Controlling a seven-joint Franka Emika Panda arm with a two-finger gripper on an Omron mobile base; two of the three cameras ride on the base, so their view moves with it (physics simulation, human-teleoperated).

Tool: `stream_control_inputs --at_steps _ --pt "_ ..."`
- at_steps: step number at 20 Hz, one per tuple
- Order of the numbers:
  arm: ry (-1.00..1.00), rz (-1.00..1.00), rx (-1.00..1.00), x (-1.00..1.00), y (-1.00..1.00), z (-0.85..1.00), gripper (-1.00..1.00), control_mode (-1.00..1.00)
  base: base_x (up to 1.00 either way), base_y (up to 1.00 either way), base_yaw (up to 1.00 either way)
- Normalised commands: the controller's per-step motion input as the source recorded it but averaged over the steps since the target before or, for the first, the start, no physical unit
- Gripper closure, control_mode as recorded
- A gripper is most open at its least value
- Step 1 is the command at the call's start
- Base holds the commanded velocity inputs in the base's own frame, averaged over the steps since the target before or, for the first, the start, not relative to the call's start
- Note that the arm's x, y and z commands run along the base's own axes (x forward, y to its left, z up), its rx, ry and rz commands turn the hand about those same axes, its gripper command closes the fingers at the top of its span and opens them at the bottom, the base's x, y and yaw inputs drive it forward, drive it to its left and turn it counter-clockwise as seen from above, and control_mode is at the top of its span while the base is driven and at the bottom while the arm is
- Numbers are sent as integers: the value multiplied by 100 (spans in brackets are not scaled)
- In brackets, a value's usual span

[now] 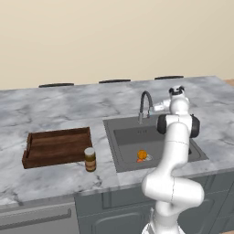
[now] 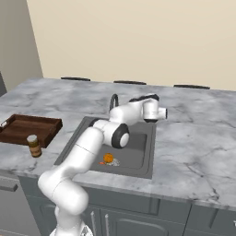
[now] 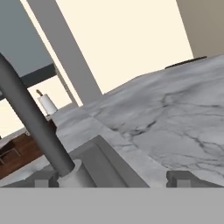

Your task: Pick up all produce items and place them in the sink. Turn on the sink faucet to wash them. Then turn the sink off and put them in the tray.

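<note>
Claw (image 3: 113, 178) spread wide beside slim dark arched faucet (image 1: 145, 103); round orange fruit (image 1: 142, 155) in grey basin (image 1: 130, 137)

The arm (image 1: 176, 151) is glossy white — fat rounded segments, tube-like between bulbous joints. Dark bands and black caps mark the joints, with a black ring at the elbow (image 2: 120, 136). Two small dark finger tips (image 3: 186, 177) — blocky, square-ended.

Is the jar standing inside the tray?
No, the jar stands on the counter just outside the tray, at its corner nearest the sink.
</note>
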Motion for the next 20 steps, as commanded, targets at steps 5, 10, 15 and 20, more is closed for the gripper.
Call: stream_control_inputs --at_steps 5,10,15,20 --pt "0 0 0 -7 -22 23 -100 -100 0 0 0" --pt "-4 -1 0 -40 -34 3 -100 -100 0 0 0" --pt "-8 -8 1 -61 -37 3 -100 -100 0 0 0" --pt "-9 -12 0 -65 -25 13 -100 -100 0 0 0"
